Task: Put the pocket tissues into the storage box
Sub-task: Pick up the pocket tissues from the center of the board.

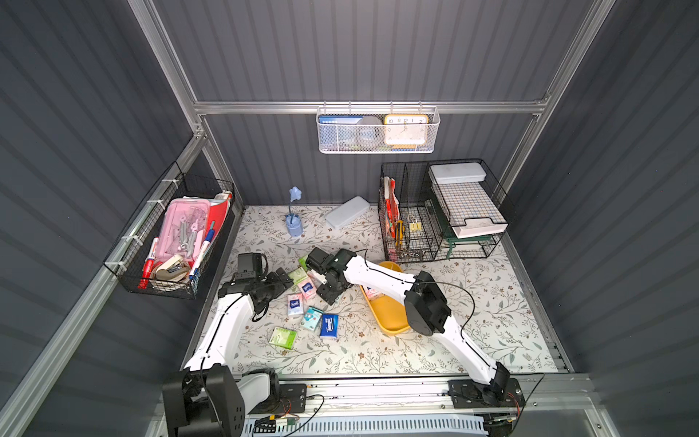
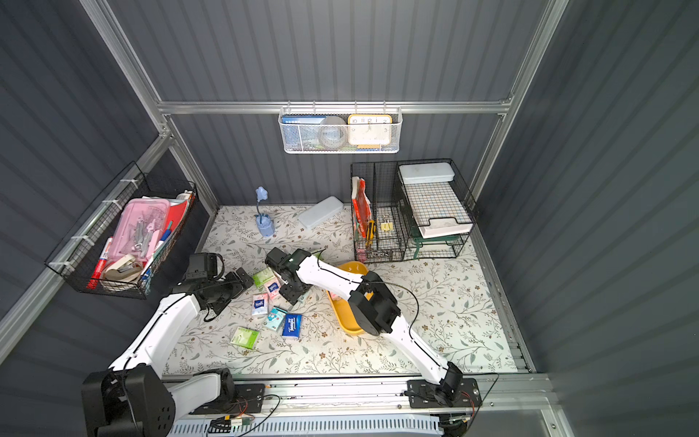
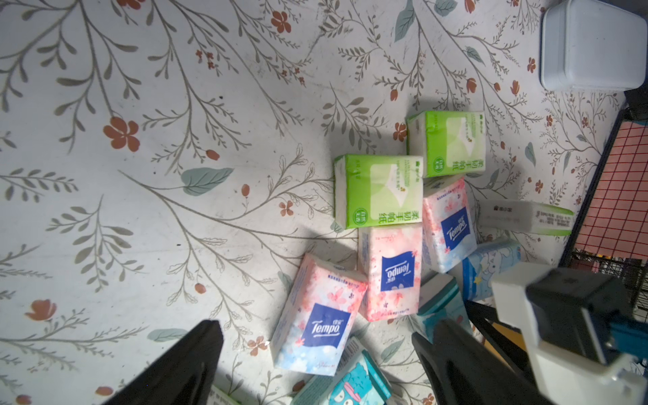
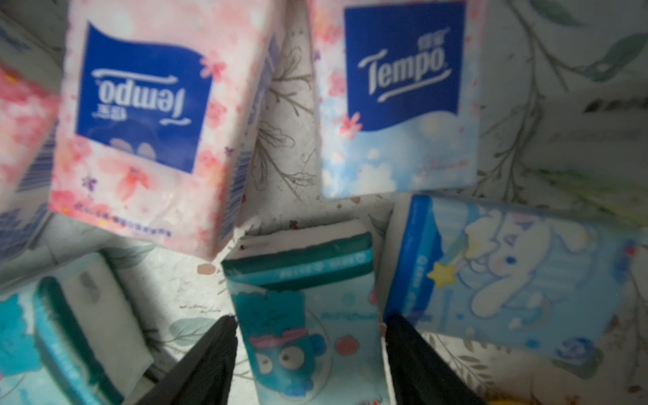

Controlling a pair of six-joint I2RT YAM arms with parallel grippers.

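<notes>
Left gripper [image 3: 315,333] hung wide open over green and pink pocket tissues [image 1: 295,304]; roughly ten lay loose on the floral bench [image 1: 378,355]. Right gripper [image 4: 312,321] straddled a teal cartoon packet [image 4: 305,350]; clamped or not, couldn't tell. Yellow storage box [image 1: 389,325] sat rightward, seemingly one pinkish packet inside. Most of the job remained.
</notes>
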